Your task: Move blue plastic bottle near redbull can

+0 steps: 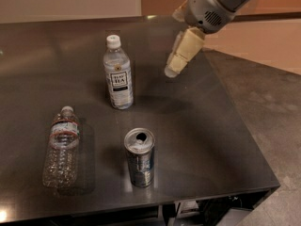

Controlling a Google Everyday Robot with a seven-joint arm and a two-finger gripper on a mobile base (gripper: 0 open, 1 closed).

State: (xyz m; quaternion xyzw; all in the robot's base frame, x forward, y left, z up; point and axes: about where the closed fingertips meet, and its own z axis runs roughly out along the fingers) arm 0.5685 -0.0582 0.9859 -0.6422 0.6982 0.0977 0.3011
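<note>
The blue plastic bottle [118, 72] stands upright on the dark table, left of centre, with a white cap and a white label with a dark square. The redbull can [139, 157] stands upright near the front edge, below and slightly right of the bottle, its silver top showing. My gripper [172, 70] with cream fingers hangs from the arm at the upper right. It hovers above the table to the right of the bottle, apart from it.
A crinkled clear bottle [62, 147] with a red-and-green label lies on its side at the front left. The dark table [207, 126] ends at the right and front edges, with grey floor beyond.
</note>
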